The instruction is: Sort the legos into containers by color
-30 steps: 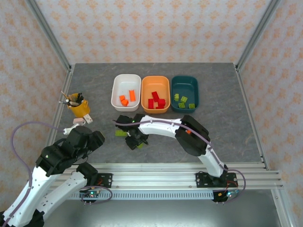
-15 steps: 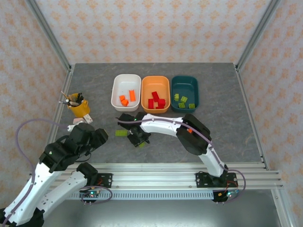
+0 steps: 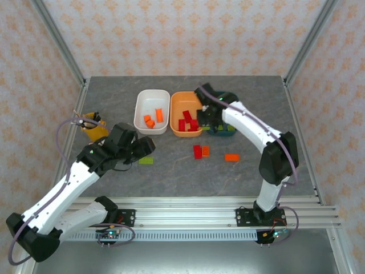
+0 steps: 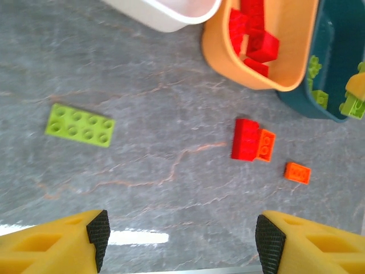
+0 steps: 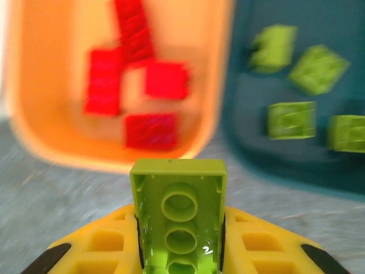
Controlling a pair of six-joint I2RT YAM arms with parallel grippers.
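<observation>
So my right gripper (image 5: 180, 251) is pinching a lime brick (image 5: 178, 194); teal tub (image 5: 242, 142) sits just ahead-right of the jaws, so I'd nudge over and let go. Left gripper (image 4: 181, 237) is open, empty.

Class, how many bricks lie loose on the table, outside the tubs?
4: a green plate at left, a red brick beside an orange one mid-table, another orange brick further right. Some may be hidden.

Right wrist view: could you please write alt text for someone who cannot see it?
The right tool grips a green lego, hollow underside facing the camera. Beyond it, blurred, sit an orange tub of red legos and a teal tub of green legos.
</observation>
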